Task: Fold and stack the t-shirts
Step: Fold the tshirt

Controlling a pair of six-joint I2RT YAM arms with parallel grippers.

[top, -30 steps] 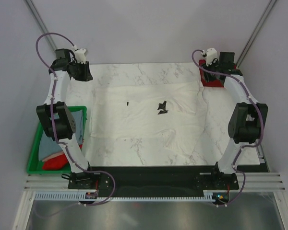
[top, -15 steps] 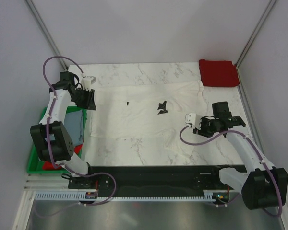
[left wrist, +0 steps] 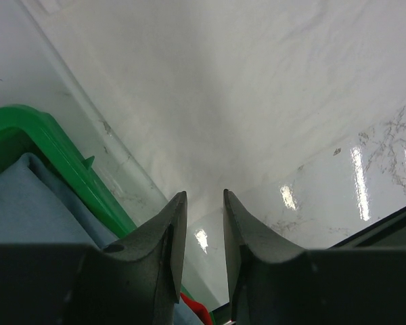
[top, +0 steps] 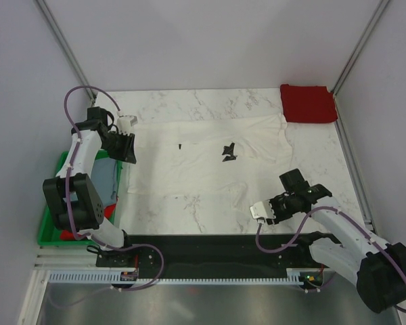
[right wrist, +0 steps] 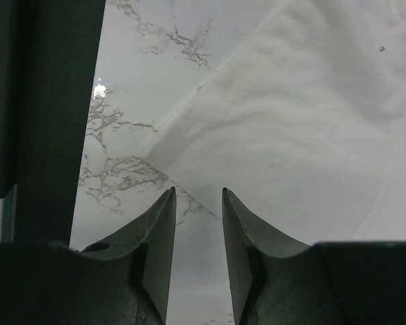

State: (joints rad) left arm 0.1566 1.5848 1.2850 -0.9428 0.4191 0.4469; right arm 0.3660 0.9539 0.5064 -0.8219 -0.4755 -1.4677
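Marble table (top: pixel 189 101), right claw (right wrist: pixel 197 194) ajar, empty

Two white arms (top: pixel 79 150), black joint housings (top: pixel 70 198), looping purple cables (top: pixel 88 88), dark grey tapered jaws.

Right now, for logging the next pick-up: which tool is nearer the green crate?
Left. The left tool hovers just right of the green crate's far end, at the white t-shirt's left edge; the right tool sits across the table, at the shirt's near right corner.
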